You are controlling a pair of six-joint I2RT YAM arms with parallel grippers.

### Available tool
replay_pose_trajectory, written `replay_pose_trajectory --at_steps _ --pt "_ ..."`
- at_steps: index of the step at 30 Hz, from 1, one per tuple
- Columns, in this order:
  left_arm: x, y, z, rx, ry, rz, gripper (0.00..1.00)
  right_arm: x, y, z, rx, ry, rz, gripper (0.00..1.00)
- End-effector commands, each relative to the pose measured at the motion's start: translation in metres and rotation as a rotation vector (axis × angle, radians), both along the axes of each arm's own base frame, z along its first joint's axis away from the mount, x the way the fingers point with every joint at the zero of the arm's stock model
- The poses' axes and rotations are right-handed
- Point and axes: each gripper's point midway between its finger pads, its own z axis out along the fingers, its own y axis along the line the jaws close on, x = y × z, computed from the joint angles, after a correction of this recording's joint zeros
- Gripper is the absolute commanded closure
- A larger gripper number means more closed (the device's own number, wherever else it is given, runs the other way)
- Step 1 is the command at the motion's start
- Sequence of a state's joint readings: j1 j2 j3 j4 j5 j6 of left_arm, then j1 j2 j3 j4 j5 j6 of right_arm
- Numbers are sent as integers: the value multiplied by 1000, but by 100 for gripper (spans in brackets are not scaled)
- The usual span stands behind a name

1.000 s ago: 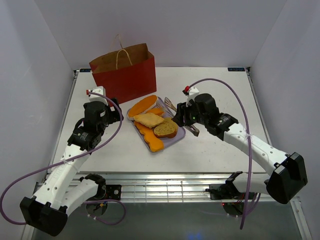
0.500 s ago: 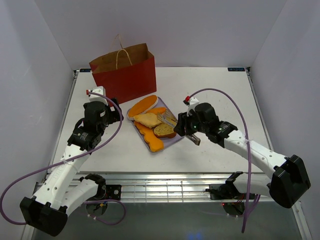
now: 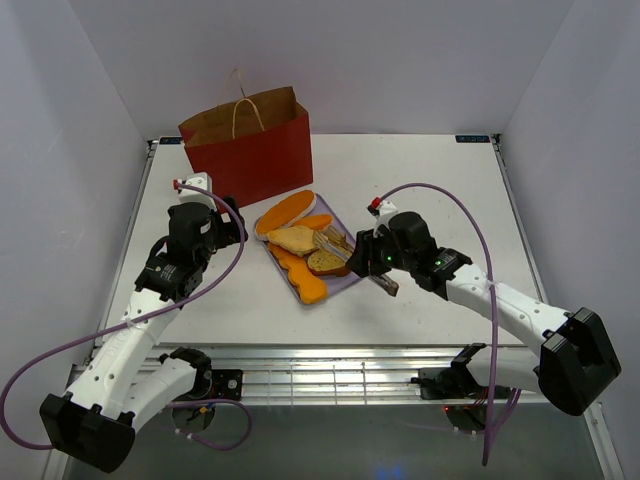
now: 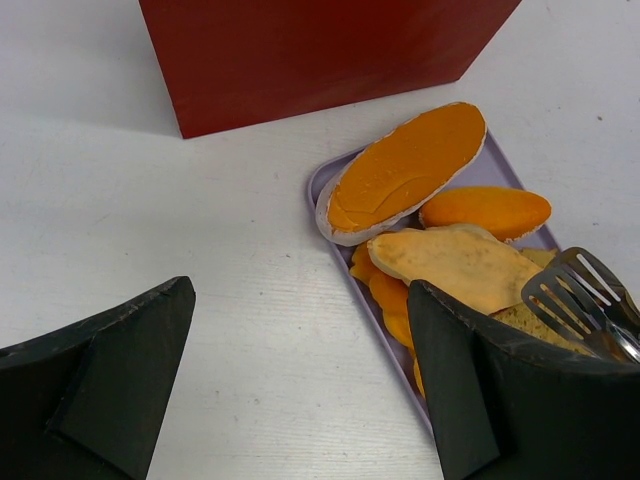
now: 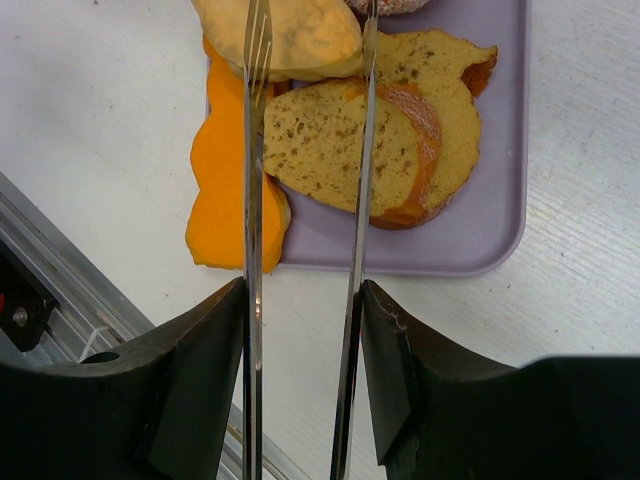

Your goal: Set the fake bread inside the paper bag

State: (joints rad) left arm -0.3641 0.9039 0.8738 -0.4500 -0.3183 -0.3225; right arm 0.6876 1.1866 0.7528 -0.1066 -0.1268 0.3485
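Fake bread (image 3: 300, 245) sits heaped on the lavender tray (image 3: 358, 272) mid-tabletop. The red paper bag (image 3: 255, 150) stands upright near the far left corner, mouth open to receive. Left wrist view: left fingers (image 4: 110, 370) spread wide, empty, hovering beside the tray. Right wrist view: right fingers (image 5: 190, 380) clamp the metal tongs (image 5: 252, 200), arms apart over the brown-crusted slice (image 5: 340, 150), likely lining up a pinch.

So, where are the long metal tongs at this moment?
The long metal tongs sit in the right claw, near the centre of the top view, their tips over the toy bread slices on the flat lavender tray.
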Motion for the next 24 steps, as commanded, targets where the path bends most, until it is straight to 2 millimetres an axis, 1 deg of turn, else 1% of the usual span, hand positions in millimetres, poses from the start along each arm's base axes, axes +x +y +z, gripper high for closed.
replay_pose_trajectory --at_steps 1,6,11,17,20,21,24 --pt "-3 -3 7 -14 -12 -16 2 5 12 9 51 -26 12 46" --pt "-3 -3 6 -14 -10 -19 2 7 13 2 32 -7 7 47" --pt "-4 -4 7 -18 -12 -25 2 12 7 -1 0 -6 -32 47" --pt "-4 -5 7 -20 -11 -30 2 9 10 -2 11 11 -16 48" --pt "-4 -6 7 -22 -12 -33 2 5 16 -1 40 23 12 52" --pt "-4 -6 7 -21 -11 -33 2 4 18 -1 49 28 18 56" --pt "-5 -6 8 -22 -14 -33 2 0 24 0 74 45 52 62"
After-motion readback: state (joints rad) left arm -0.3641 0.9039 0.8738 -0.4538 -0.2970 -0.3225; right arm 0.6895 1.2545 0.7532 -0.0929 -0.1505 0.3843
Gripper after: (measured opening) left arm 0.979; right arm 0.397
